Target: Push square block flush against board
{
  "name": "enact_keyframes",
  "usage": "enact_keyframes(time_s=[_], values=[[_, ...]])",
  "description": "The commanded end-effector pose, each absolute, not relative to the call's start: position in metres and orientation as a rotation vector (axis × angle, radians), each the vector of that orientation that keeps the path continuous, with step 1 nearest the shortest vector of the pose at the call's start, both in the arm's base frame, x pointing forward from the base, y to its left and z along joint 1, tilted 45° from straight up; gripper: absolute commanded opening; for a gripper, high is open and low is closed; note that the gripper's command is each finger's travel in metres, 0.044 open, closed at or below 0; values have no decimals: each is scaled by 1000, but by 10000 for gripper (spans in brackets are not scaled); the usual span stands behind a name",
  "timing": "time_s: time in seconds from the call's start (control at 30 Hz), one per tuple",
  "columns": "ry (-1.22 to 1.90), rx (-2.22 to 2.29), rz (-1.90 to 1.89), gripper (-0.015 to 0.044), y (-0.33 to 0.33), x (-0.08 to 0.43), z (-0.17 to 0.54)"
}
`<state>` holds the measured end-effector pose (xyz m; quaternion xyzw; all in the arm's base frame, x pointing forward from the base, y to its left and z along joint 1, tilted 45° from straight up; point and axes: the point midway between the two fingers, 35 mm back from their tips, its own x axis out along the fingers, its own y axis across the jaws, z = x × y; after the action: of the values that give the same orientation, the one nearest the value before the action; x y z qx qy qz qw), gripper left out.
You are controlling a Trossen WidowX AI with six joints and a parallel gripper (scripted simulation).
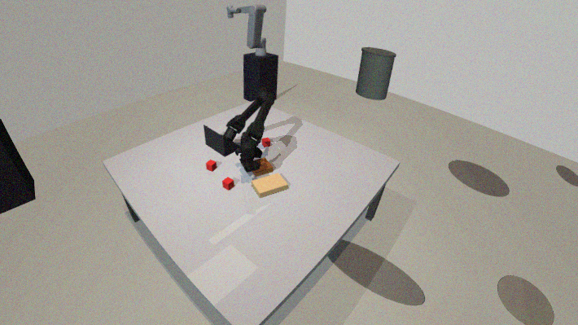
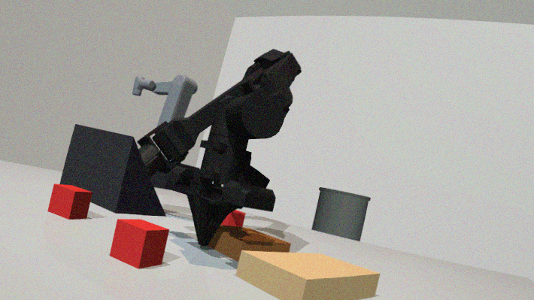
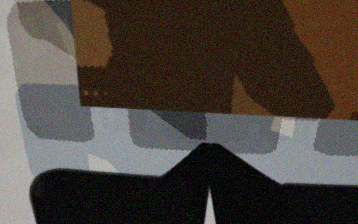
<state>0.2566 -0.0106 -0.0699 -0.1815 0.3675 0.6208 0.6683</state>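
The brown square block (image 1: 266, 169) (image 2: 235, 246) (image 3: 325, 30) lies flat on the table, partly in the arm's shadow. The larger tan board (image 1: 269, 184) (image 2: 310, 265) lies flat on the nearer side of the block in the top and exterior views. A narrow gap shows between them in the top view; in the exterior view the board hides part of the block. My gripper (image 1: 251, 170) (image 2: 203, 244) (image 3: 209, 152) is shut and empty, pointing down, its tips low beside the block's left side in the exterior view. In the wrist view a strip of table shows between the tips and the block's edge.
Two red cubes (image 1: 211, 165) (image 1: 228, 183) (image 2: 70, 201) (image 2: 138, 243) stand left of the block. A third red cube (image 1: 266, 142) (image 2: 236, 219) stands behind it. A dark wedge (image 1: 216, 140) (image 2: 96, 167) stands beside my arm's base.
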Motion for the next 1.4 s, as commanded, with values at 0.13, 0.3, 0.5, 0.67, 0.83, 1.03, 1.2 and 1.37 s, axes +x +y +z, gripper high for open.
enact_keyframes(time_s=[0.13, 0.3, 0.5, 0.67, 0.83, 1.03, 1.2, 1.37], values=[[830, -400, 1395, 0, -5, 259, -66], [830, -400, 1395, 0, -1, 261, -62], [829, -400, 1395, 0, 5, 263, -57], [829, -400, 1395, 0, 7, 263, -55], [830, -400, 1395, 0, 2, 262, -59], [831, -401, 1394, 0, -5, 260, -66], [831, -402, 1394, 0, -11, 257, -71], [832, -402, 1393, 0, -16, 255, -77]])
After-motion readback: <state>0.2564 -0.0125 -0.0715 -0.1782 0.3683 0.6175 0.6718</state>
